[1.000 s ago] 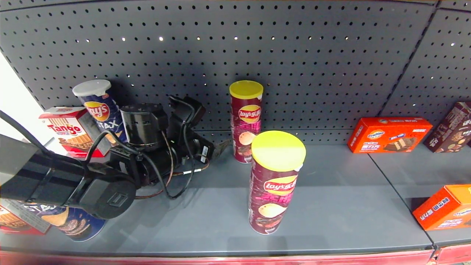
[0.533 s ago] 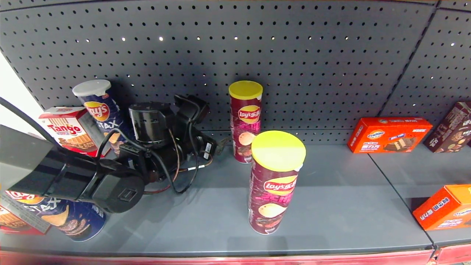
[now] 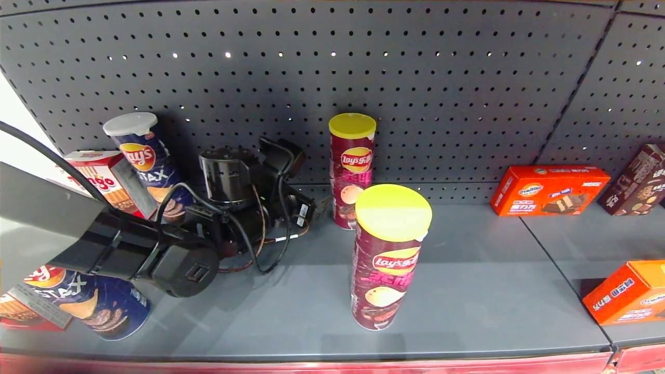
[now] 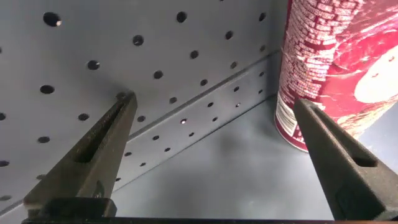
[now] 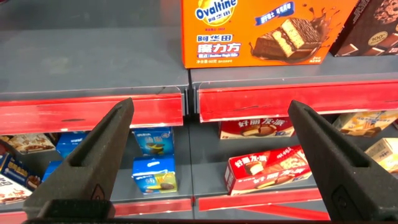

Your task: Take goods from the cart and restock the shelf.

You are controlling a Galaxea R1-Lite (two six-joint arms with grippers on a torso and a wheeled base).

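L hand [image 4: 211,106], fingers apart and holding nothing, sits low at the back wall of the shelf [image 3: 493,291]. The rear crisp can [image 3: 352,171] stands upright just beside one finger, poss. touching; the view is too close to tell. The front can [image 3: 389,254] stands nearer the edge. R hand [image 5: 210,104] is spread and idle. Best practice: move slowly, w/ fingers kept wide of the can so it isn't tipped.

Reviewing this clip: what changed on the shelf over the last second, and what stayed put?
The left gripper, fingers open and empty, moved right along the back of the shelf toward the rear maroon can, which shifted slightly right. Nothing was gripped or let go. The front maroon can, the upright blue can and the rear orange box stayed put.
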